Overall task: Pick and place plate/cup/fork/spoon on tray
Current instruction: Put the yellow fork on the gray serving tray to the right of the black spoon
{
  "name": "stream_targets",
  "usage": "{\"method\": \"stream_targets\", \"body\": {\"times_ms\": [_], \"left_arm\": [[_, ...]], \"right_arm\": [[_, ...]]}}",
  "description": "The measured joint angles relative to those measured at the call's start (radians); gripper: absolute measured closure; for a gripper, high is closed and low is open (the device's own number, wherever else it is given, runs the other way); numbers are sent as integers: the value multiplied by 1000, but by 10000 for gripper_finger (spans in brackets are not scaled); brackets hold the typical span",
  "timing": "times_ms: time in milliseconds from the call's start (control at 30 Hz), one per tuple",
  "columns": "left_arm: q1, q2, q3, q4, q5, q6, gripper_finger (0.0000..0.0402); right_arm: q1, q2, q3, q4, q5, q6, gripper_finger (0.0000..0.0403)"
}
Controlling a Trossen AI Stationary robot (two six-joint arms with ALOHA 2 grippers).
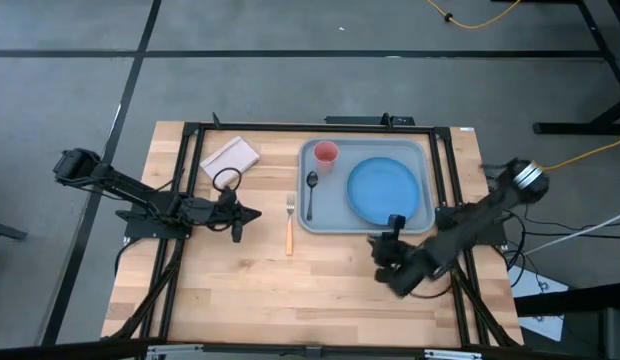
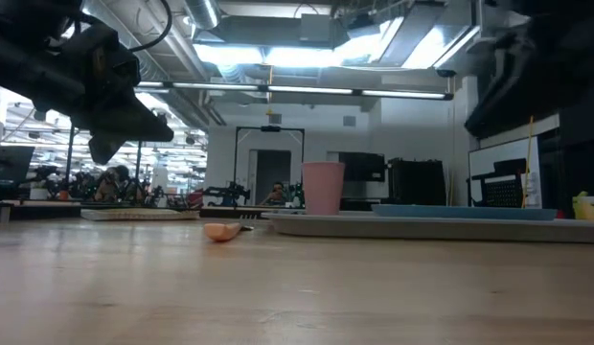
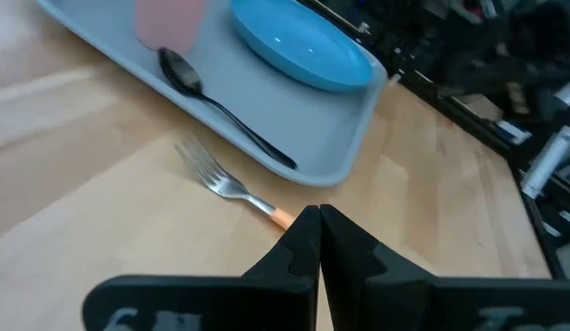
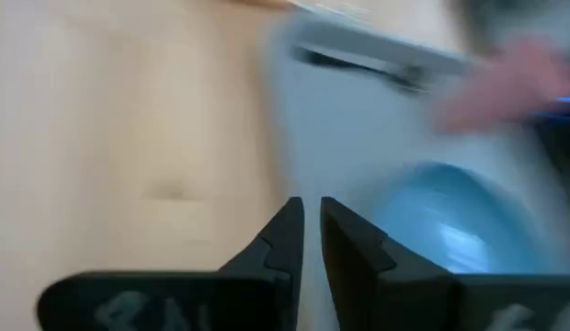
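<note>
The fork [image 1: 289,222] is lying on the wooden table [image 1: 290,290] just beside the tray [image 1: 320,222], tines pointing away from you, still off it. You are seeing the blue plate [image 1: 382,190], the pink cup [image 1: 326,153] and the dark spoon [image 1: 311,190] sitting inside the tray. Your left gripper [image 1: 252,214] is hovering near the fork with its fingers pressed together, holding nothing. Your right gripper [image 1: 384,240] is hanging by the middle of the tray's near edge, fingers narrowly parted and empty.

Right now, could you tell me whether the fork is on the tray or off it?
Off. The fork lies on the bare wooden table beside the tray, apart from its rim; the spoon lies inside.
</note>
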Motion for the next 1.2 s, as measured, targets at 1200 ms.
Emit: {"method": "stream_targets", "body": {"times_ms": [1200], "left_arm": [[0,0,0,-12,-124,53,401]], "right_arm": [[-486,-1373,-822,621,-549,-526,357]]}}
